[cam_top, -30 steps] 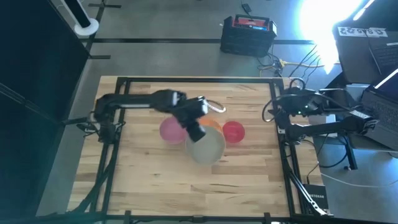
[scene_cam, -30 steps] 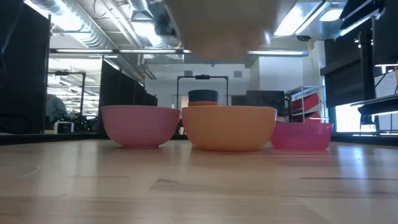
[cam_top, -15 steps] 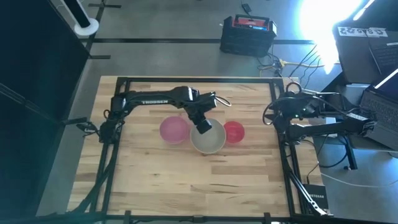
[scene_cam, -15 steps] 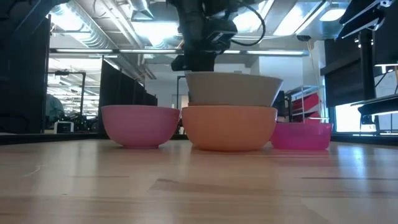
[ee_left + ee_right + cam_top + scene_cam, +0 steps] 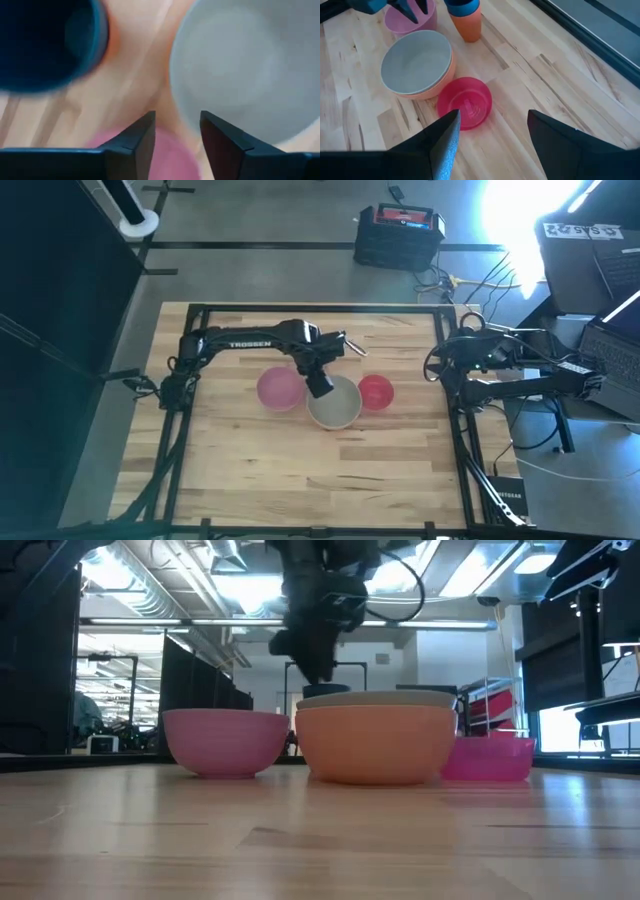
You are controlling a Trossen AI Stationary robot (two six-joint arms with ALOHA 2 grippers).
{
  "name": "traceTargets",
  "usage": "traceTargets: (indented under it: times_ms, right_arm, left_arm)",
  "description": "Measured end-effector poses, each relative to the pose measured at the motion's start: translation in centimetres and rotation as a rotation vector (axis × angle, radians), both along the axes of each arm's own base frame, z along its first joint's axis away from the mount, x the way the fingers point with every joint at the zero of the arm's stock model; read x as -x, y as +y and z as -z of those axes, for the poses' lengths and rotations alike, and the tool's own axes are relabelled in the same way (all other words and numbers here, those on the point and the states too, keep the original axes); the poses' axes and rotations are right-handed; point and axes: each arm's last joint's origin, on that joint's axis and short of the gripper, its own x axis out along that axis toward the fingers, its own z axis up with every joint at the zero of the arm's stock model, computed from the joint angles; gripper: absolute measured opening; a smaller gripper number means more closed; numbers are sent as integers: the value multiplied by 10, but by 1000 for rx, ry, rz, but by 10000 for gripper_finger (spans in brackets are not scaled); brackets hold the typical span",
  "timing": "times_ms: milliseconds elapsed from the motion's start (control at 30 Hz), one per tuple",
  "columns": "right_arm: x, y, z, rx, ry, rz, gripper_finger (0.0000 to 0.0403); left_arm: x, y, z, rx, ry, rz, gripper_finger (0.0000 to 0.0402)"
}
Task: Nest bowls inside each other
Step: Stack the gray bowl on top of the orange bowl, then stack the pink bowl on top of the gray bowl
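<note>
While my left gripper hovered with fingers parted and empty, the whitish-grey bowl sat just beneath it, nested in the orange bowl; pink bowl beside, red bowl beyond.

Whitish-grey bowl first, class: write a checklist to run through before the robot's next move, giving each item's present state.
1. Whitish-grey bowl seated inside orange bowl: ok.
2. Left hand open, off the bowl: ok.
3. Pink bowl upright beside the stack, ready to grasp: ok.
4. Red bowl upright: ok.
5. Right hand open, waiting at the table's edge: ok.
6. Peach bowl located: ok.
</note>
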Motion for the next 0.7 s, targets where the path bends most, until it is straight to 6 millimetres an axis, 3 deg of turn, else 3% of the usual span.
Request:
traceTargets:
  times_ms: [167,567,700]
  right_arm:
    - [0,0,0,3,2,-6,218]
    - [-1,1,0,-14,-7,-22,218]
    - [-2,1,-1,-14,-23,-22,218]
  left_arm:
    - [21,-26,-17,-54,113,109,153]
    - [54,-76,23,-95,188,283,143]
    - [56,-80,32,-77,171,274,143]
